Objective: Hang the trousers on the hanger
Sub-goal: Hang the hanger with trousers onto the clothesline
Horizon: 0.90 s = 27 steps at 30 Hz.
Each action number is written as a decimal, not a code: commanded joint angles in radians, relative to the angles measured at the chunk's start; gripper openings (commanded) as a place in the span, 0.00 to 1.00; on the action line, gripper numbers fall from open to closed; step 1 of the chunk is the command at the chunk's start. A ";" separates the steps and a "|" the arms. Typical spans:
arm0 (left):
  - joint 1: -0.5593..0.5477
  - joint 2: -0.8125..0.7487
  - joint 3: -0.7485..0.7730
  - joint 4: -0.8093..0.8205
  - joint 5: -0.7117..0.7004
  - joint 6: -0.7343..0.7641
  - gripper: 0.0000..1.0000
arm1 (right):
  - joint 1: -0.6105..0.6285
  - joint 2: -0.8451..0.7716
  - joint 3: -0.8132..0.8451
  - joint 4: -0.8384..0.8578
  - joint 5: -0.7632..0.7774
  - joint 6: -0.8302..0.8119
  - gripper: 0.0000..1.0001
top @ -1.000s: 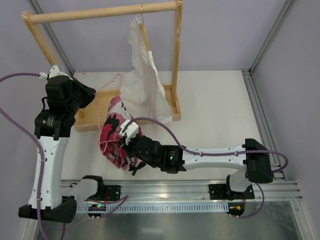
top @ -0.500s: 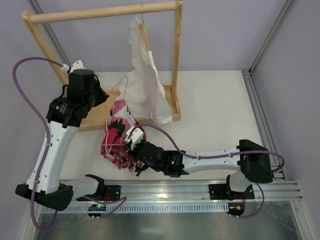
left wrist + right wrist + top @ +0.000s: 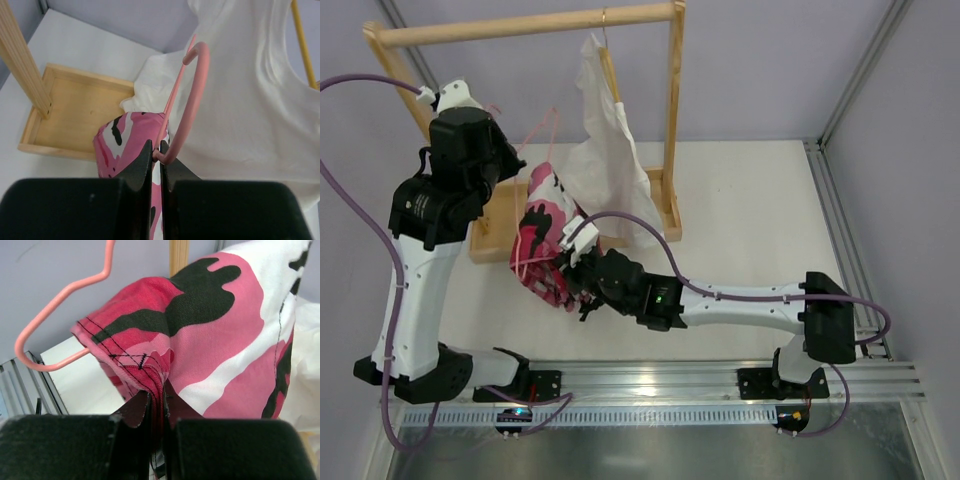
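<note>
1. Left gripper (image 3: 156,146): jaws nearly closed, pinching the hanger (image 3: 194,95) at the base of its hook, probably to hold the frame off the table for draping.
2. Trousers (image 3: 542,215): bunched against the hanger's frame, just below the left gripper.
3. Right gripper (image 3: 156,399): clamped on a trouser seam, apparently steadying the cloth.

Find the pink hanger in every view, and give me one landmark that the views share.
Top external: the hanger is upper left of centre, between the left arm and the white garment.
Left wrist: centre, the hanger's hook curving upward.
Right wrist: left side, its wire looping out beside the trousers.
Shared landmark: the trousers, in all three views.
</note>
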State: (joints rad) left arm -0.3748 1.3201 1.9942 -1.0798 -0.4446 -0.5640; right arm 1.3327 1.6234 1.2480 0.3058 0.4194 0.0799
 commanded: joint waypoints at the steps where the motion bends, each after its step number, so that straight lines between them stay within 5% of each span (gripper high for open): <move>1: -0.006 -0.018 0.078 0.195 0.024 0.073 0.01 | -0.004 0.009 0.135 0.018 -0.027 -0.032 0.04; 17: -0.006 0.100 0.227 0.345 0.055 0.179 0.00 | -0.145 0.059 0.312 -0.025 -0.202 0.023 0.04; 27: -0.006 0.217 0.380 0.359 -0.046 0.230 0.01 | -0.214 0.148 0.481 -0.096 -0.341 0.060 0.04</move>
State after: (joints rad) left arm -0.3775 1.5402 2.2902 -0.8635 -0.4412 -0.3676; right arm 1.1286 1.7611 1.6169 0.1497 0.1516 0.1085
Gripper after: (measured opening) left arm 0.033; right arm 0.091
